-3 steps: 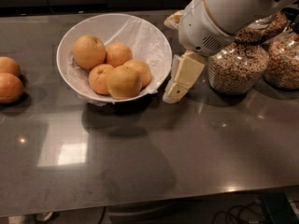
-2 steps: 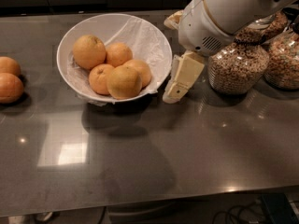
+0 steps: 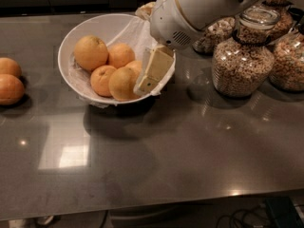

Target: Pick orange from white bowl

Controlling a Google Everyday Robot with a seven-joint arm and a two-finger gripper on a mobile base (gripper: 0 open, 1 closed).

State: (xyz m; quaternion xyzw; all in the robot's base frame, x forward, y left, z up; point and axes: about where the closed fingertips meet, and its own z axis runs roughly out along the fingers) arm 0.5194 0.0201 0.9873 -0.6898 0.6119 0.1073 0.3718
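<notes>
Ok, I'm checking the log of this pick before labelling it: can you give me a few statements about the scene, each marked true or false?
1. The pincer is over the right side of the white bowl. True.
2. The orange is gripped by the pincer. False: it lies at the back left of the bowl, apart from the pincer.
3. Two fruits lie on the table, left of the bowl. True.
4. The jars on the right are empty. False: they are filled with cereal.
</notes>
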